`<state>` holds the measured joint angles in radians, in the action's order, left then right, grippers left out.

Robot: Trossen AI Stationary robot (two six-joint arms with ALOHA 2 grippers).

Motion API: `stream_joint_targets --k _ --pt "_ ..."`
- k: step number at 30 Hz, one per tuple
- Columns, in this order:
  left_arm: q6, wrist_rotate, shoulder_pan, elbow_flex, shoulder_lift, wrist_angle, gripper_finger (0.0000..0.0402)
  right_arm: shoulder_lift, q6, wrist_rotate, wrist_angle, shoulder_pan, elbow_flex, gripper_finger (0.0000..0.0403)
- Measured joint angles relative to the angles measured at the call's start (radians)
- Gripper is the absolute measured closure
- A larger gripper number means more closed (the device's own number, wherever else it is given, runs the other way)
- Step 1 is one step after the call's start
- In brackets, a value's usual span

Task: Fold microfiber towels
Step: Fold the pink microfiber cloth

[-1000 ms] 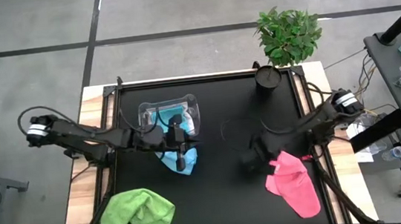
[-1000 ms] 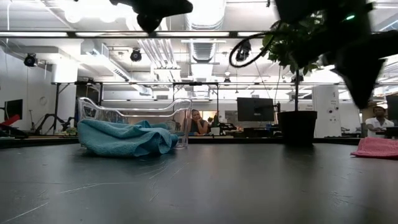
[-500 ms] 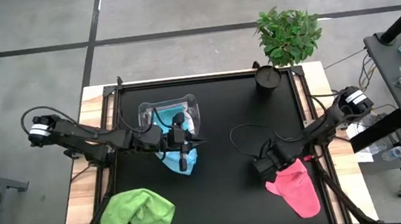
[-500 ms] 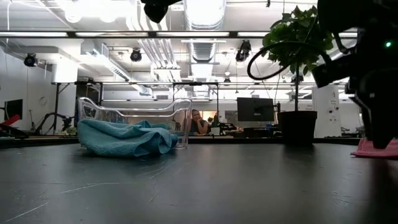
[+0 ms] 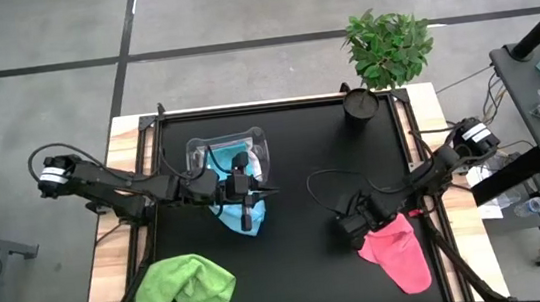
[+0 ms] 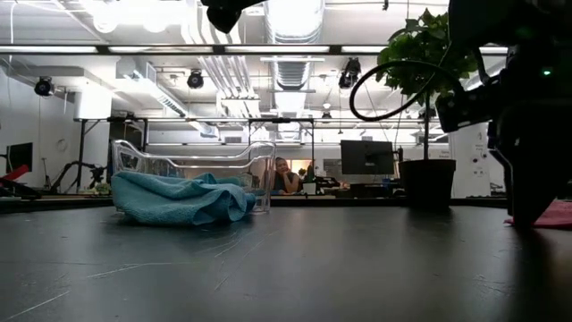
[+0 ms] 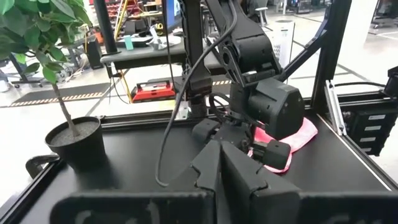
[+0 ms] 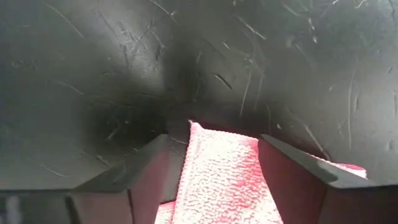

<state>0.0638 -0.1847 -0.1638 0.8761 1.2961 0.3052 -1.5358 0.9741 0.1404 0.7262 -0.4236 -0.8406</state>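
Note:
The pink towel (image 5: 399,250) lies crumpled at the table's near right. My right gripper (image 5: 351,229) points down at its left corner (image 8: 211,162), open. Its fingers (image 8: 152,168) stand on either side of that corner; I cannot tell whether they touch it. A light blue towel (image 5: 240,216) spills out of the clear tub (image 5: 226,152) onto the table. My left gripper (image 5: 262,188) is shut and hovers above it, pointing toward the right arm. The lime green towel (image 5: 186,286) lies bunched at the near left.
A potted plant (image 5: 363,101) stands at the table's far right corner. Bare black tabletop (image 5: 299,138) lies between the tub and the right arm. In the low view, the room with desks, monitors and a seated person (image 6: 288,175) shows behind the table.
My right gripper has sunk toward the table at the pink towel's left corner and has tipped over so that it points down. The towels lie as before.

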Motion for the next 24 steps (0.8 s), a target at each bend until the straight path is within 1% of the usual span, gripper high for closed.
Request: stream_joint_targets --k 2,4,6,11,13,16,19,24 --pt "0.0 0.0 0.0 0.0 0.0 -0.001 0.0402 -0.014 0.013 -0.01 -0.004 0.0 0.0 0.0185" --pt "0.0 0.0 0.0 0.0 0.0 0.0 0.0402 -0.024 0.021 -0.015 -0.01 -0.002 0.0 0.0215" --pt "0.0 0.0 0.0 0.0 0.0 0.0 0.0402 -0.025 0.018 -0.016 -0.018 -0.002 0.0 0.0256" --pt "0.0 0.0 0.0 -0.002 0.006 -0.002 0.0402 -0.007 -0.019 0.0 -0.036 -0.004 0.002 0.0375" --pt "0.0 0.0 0.0 -0.002 0.006 0.0 0.0402 0.014 -0.046 0.012 -0.043 -0.005 0.006 0.0385" --pt "0.0 0.0 0.0 -0.004 0.006 -0.001 0.0402 0.061 -0.077 0.088 -0.04 -0.002 0.007 0.0393" --pt "-0.002 0.0 0.0 -0.004 0.006 0.001 0.0402 0.142 -0.119 0.163 -0.057 -0.003 -0.005 0.0394" --pt "-0.005 0.0 0.0 -0.005 0.02 0.003 0.0402 0.277 -0.203 0.244 -0.115 0.007 -0.004 0.0394"
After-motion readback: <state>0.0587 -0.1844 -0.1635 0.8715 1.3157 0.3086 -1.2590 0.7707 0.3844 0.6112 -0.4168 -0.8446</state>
